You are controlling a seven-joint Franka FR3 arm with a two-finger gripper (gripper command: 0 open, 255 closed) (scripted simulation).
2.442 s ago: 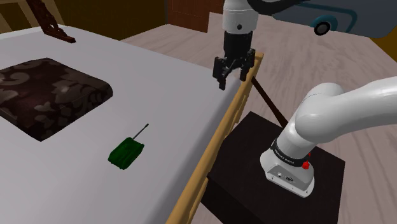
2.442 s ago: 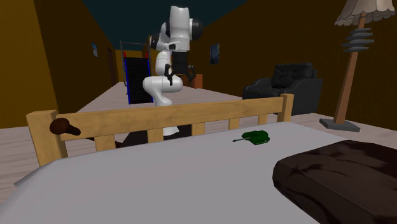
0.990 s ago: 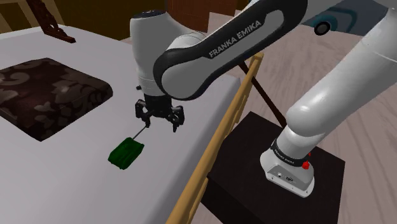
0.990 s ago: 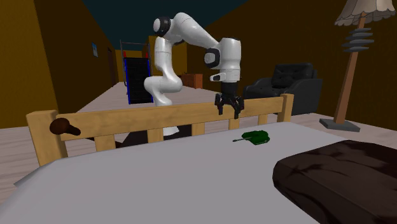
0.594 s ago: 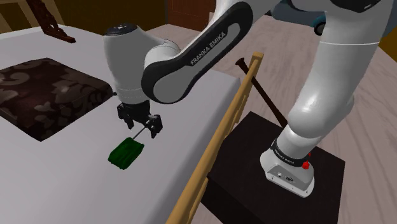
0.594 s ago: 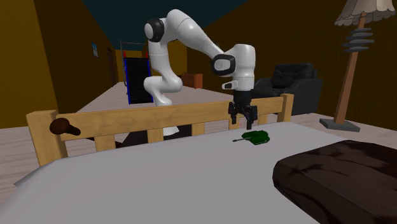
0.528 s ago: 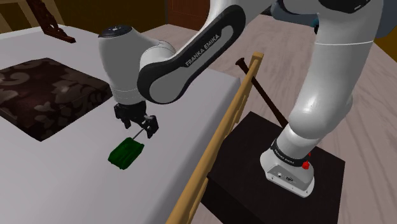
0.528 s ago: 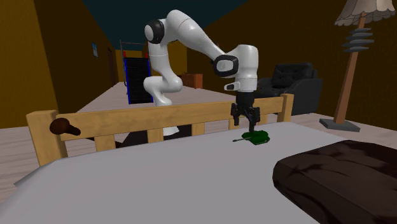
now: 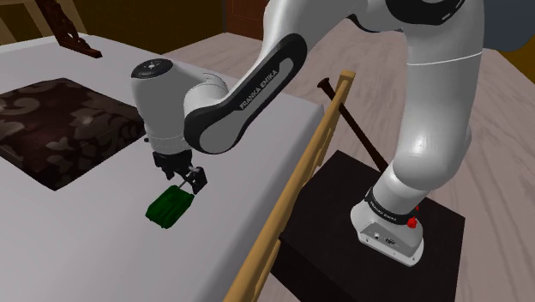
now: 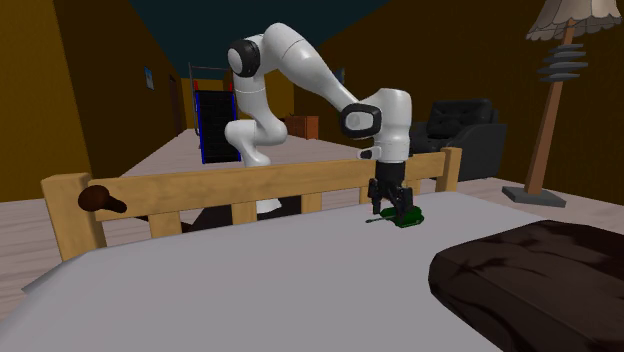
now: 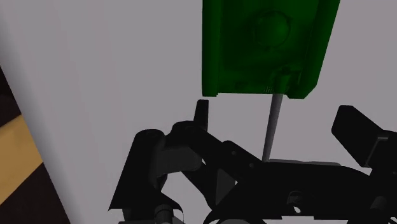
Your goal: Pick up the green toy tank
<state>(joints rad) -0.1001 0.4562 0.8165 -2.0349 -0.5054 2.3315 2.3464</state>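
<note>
The green toy tank (image 9: 170,207) is laid flat on the pale grey bed surface (image 9: 103,257). It is placed near the wooden rail (image 9: 296,180) and well apart from the dark patterned cushion (image 9: 60,129) at the shoulder view's far left. Its thin barrel (image 11: 273,127) is pointed back toward the gripper (image 9: 182,178), which is held just above the tank's far end. In the wrist view the two black fingers (image 11: 201,113) are seen spread apart, and nothing is clasped. The barrel is run between them, and no contact with either is seen. The green hull is found just beyond the fingertips, not between them. In the second exterior view a black armchair (image 10: 455,130) and a floor lamp (image 10: 558,100) are shown beyond the rail, at the right. The arm's black stand (image 9: 330,249) is set beside the bed at the shoulder view's near right.
</note>
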